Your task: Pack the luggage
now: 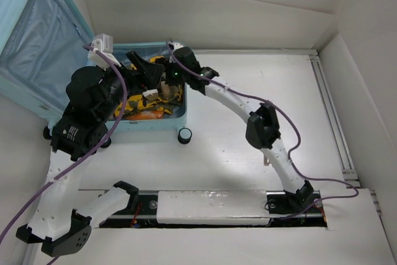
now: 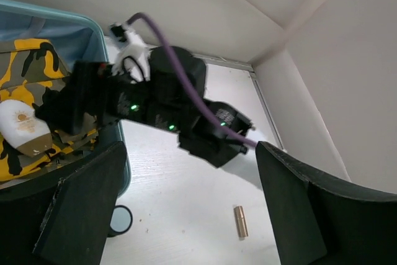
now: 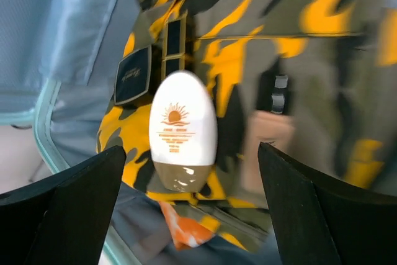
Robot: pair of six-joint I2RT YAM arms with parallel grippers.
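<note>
Luggage: light-blue hard-shell suitcase at the far left of the white table, in the corner against the white walls. It lies open. The lid is tipped up and back to the left, its pale blue lining showing. One black-and-white caster wheel sticks out at the near right corner of the base.

Contents: a yellow-and-olive camouflage garment fills most of the base. On top of it lies a white bottle with an orange sun emblem and a tan cap. Just beside the bottle's rounded end are dark rectangular pieces with script lettering; what they are can't be made out.

Right gripper: above the base, pointing down at the bottle. Its fingers are spread wide to either side of the bottle, clear of it and holding nothing.

Left gripper: over the base, looking across at the right arm's wrist. Its fingers are also spread wide, with nothing between them.

Both arms reach in from the near edge, the left from the left and the right arching over from the right. A purple cable runs along the right wrist.

Outside the case, a small brass-coloured cylinder lies on the table, well apart from the wheel.
</note>
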